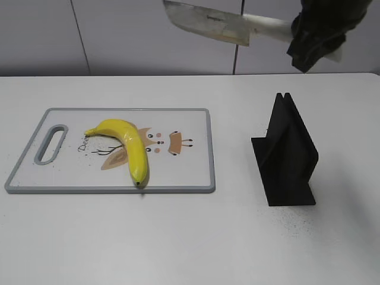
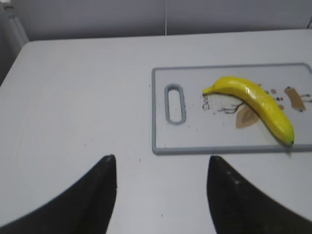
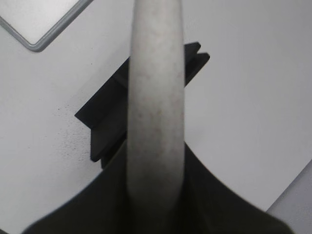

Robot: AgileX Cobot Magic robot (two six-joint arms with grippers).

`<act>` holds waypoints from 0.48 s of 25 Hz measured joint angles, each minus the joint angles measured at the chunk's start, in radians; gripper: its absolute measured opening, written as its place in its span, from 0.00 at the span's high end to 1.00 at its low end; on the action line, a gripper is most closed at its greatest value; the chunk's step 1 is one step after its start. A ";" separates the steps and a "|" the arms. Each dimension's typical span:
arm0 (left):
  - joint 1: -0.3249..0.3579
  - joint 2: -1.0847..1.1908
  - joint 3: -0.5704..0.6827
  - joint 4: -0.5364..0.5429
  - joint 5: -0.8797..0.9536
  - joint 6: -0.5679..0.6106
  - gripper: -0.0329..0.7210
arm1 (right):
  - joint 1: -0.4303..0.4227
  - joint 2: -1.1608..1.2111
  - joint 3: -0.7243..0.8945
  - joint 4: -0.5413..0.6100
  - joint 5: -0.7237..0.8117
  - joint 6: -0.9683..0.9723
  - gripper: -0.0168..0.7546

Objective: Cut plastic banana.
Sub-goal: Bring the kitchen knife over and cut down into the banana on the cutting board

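The plastic banana (image 1: pixel 127 145) is glossy yellow and whole. It lies on the white cutting board (image 1: pixel 184 172), stem end to the left; it also shows in the left wrist view (image 2: pixel 258 102). My right gripper (image 1: pixel 312 38) is shut on the pale handle (image 3: pixel 156 97) of a cleaver knife (image 1: pixel 205 21) and holds it high above the table, blade pointing left, above and to the right of the board. My left gripper (image 2: pixel 161 163) is open and empty, above the bare table near the board's handle-hole end (image 2: pixel 174 103); it is out of the exterior view.
A black knife stand (image 1: pixel 288 157) is on the table right of the board and shows under the handle in the right wrist view (image 3: pixel 112 122). A corner of the board (image 3: pixel 36 24) shows at the top left there.
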 joint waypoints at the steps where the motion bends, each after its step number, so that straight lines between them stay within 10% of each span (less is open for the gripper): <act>1: 0.000 0.025 -0.008 -0.006 -0.033 0.002 0.21 | 0.000 0.022 -0.026 0.004 0.000 -0.055 0.77; 12: -0.002 0.380 -0.160 -0.208 -0.191 0.281 0.16 | 0.000 0.168 -0.118 0.134 -0.002 -0.661 0.77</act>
